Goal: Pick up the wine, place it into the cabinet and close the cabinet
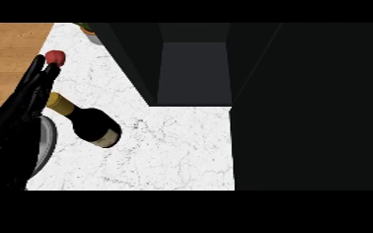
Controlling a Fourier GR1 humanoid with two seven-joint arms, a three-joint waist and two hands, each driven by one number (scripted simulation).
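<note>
The wine bottle (89, 122) stands upright at the left of the white marble counter (175, 148), its gold-wrapped neck beside the left hand (25, 103), whose black fingers are stretched out. A red apple (55, 57) shows past the fingertips. To the right stands the dark open cabinet (193, 71).

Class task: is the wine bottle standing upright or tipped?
Standing upright. The wine bottle stands upright, neck beside the left robot hand, base on the counter.

Glossy dark glass wine bottle (91, 123) on veined white marble counter (175, 148).
</note>
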